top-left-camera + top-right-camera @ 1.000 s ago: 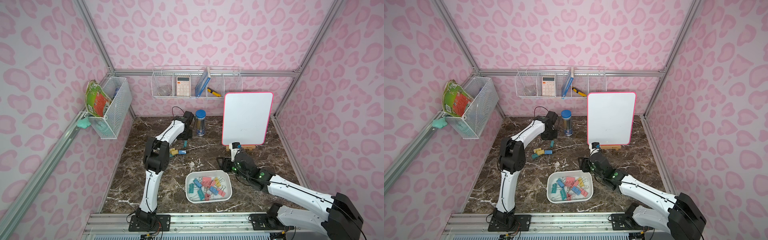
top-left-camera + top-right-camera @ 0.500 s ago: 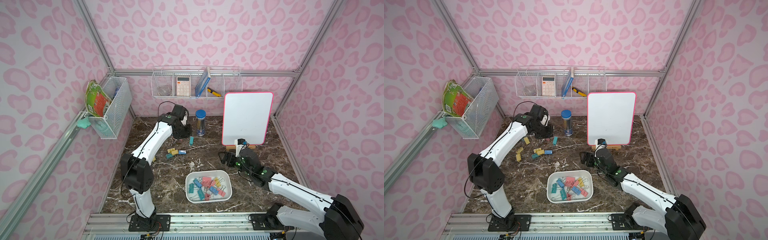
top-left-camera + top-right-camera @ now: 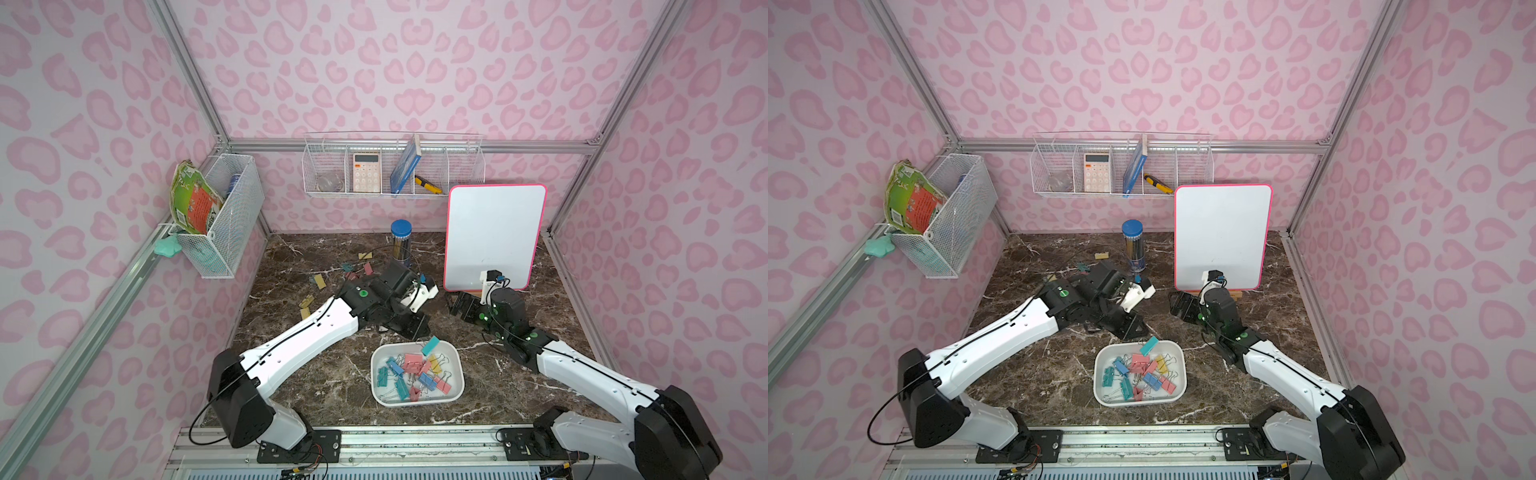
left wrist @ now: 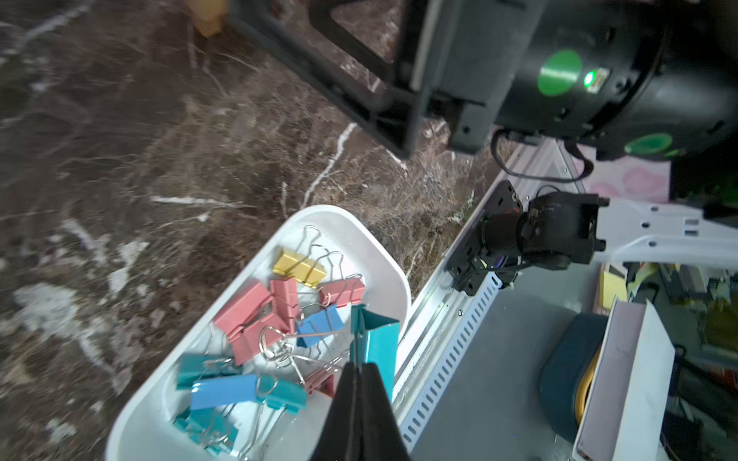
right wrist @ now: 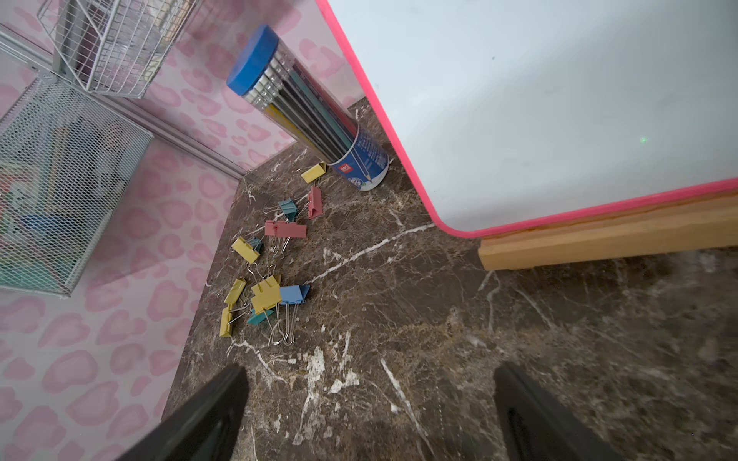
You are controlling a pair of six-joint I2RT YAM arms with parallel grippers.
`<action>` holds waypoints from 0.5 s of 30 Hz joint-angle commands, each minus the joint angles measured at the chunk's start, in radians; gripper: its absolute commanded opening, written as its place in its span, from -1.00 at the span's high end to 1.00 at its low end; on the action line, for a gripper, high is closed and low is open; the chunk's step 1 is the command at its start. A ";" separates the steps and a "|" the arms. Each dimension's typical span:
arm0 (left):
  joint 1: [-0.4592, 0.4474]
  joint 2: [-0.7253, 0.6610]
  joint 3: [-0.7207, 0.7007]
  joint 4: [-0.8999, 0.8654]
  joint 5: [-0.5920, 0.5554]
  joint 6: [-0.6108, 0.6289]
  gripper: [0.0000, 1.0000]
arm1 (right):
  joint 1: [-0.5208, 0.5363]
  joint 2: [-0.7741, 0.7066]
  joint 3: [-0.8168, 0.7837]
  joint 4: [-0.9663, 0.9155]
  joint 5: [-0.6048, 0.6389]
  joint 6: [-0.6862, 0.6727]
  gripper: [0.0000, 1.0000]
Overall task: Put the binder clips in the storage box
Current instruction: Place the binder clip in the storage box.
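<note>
Left gripper (image 4: 361, 373) is clamped on a teal binder clip (image 4: 375, 335), suspended over the storage box (image 3: 455, 361) rim at 12 o'clock, evidently positioned for release inside. Right gripper (image 5: 369, 403) stands wide apart and empty, aimed at the loose binder clips (image 5: 265, 295) lying at 11 o'clock from the box.
</note>
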 commanded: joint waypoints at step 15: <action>-0.088 0.205 -0.087 0.194 -0.016 0.043 0.63 | -0.030 -0.077 -0.066 0.016 0.001 0.106 -0.96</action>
